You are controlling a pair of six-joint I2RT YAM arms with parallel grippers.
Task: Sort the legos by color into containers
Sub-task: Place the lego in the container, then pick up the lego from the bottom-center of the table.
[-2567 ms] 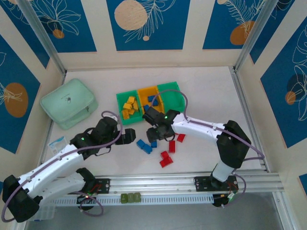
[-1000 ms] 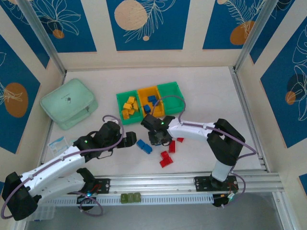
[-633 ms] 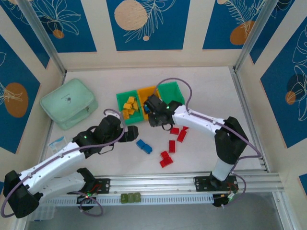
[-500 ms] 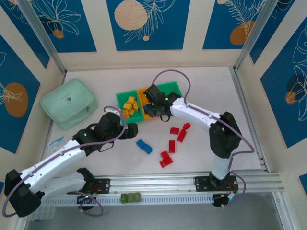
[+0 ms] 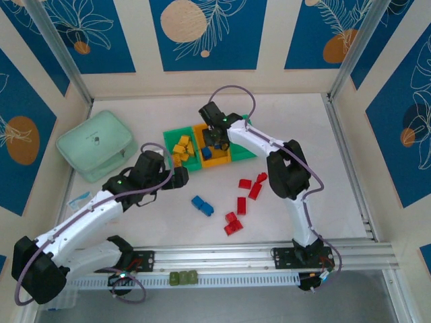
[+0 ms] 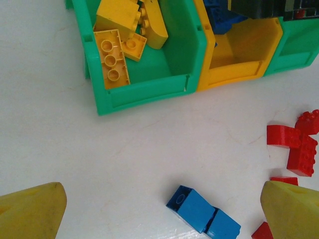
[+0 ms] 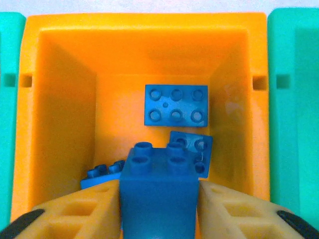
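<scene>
1. Pouch (image 5: 96, 145), mint-green, lies at the far left of the table (image 5: 303, 134), close to the left wall and well apart from the bins.
2. The left gripper (image 5: 176, 176) hovers just in front of the near left corner of the left green bin (image 5: 167, 151). Its fingers are spread wide with nothing between them. In the wrist view its yellow fingertips (image 6: 35, 209) sit at the two lower corners, with the blue pair on the table below showing in the gap.
3. The left green bin (image 6: 144, 94) holds a pile of yellow bricks (image 5: 182, 148) (image 6: 117, 50). Its right wall touches the orange bin (image 5: 217, 161) (image 6: 234, 69).
4. The right gripper (image 5: 214, 138) (image 7: 158, 209) is over the orange bin (image 7: 60, 109), clamped on a blue brick (image 7: 158, 174). The held brick hangs between the side walls with a gap on each side. Three blue bricks (image 7: 176, 104) lie on the bin floor below and beyond it.
5. The right green bin (image 5: 239, 151) touches the orange bin's right wall. The right arm crosses above it.
6. A blue pair (image 5: 202, 205) (image 6: 202, 214) lies end to end on the table, in front of the bins. A strip of bare table separates it from the bin fronts.
7. Several red bricks (image 5: 242, 198) (image 6: 294, 144) are scattered right of the blue pair. Bare table runs from them to the right-hand rail (image 5: 350, 175).
</scene>
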